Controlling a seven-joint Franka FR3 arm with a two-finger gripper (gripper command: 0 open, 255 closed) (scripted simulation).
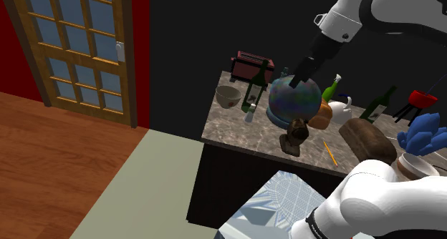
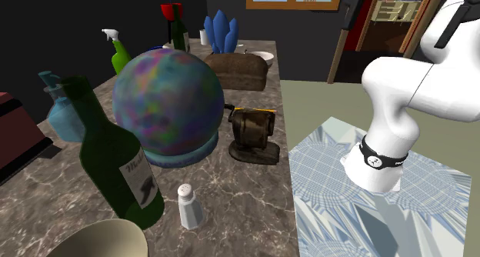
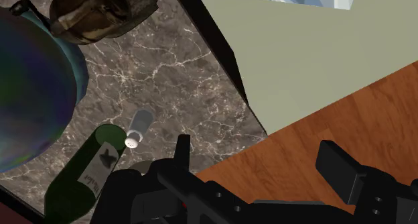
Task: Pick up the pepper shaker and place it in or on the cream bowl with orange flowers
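counter: dark marble
pepper shaker: by counter edge, beside bottle
gripper: wide, empty
approach: descend clear of bottle

The counter below the gripper is showing a polished grey-brown stone finish with pale veining. The gripper itself is presenting matt black faces. The shaker, nearest the gripper, is showing a smooth pale body and a white perforated cap. Beside it, the bottle is reading as glossy dark green glass with a pale paper-like label. The globe, farther from the gripper, is showing a smooth, glossy, iridescent shell. The sharpener beyond it is showing dull, worn brown metal. The floor past the counter edge is displaying reddish wood planks; the adjoining strip is appearing flat, matt and pale.
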